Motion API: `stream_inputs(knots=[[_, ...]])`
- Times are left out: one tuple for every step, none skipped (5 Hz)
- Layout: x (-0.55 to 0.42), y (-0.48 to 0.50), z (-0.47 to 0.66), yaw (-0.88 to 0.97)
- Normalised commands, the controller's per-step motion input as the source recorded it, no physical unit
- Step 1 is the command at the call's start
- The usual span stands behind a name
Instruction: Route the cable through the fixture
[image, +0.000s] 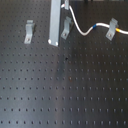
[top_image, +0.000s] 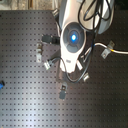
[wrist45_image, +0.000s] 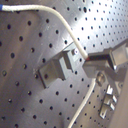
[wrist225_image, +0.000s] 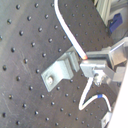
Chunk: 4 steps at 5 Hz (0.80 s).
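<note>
The white cable (image: 79, 26) runs from the top of the first exterior view down past the middle grey clip (image: 66, 27). It goes on through a blue band (image: 95, 26) to the right clip (image: 112, 29), where its yellow band (image: 118, 30) sits. In both wrist views my gripper (wrist45_image: 90, 60) (wrist225_image: 89, 62) is shut on the cable (wrist45_image: 60, 20) (wrist225_image: 67, 30), right beside a grey clip (wrist45_image: 57, 67) (wrist225_image: 59, 72); the cable is not inside that clip. The blue band also shows in the second wrist view (wrist225_image: 100, 96). In the second exterior view the arm (top_image: 74, 36) hides the gripper.
A black perforated board (image: 65, 90) carries everything. A third clip (image: 30, 31) stands at the first exterior view's left. A flat grey metal bar (image: 54, 22), part of my hand, hangs next to the middle clip. Several clips (top_image: 63, 91) (top_image: 106, 50) show around the arm in the second exterior view.
</note>
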Motion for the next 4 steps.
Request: stream_inputs(knots=[[-0.082, -0.203, 0.15, -0.01], [-0.097, 0.023, 0.23, 0.08], [-0.148, 0.019, 0.21, 0.20], [-0.129, 0.035, 0.22, 0.23]])
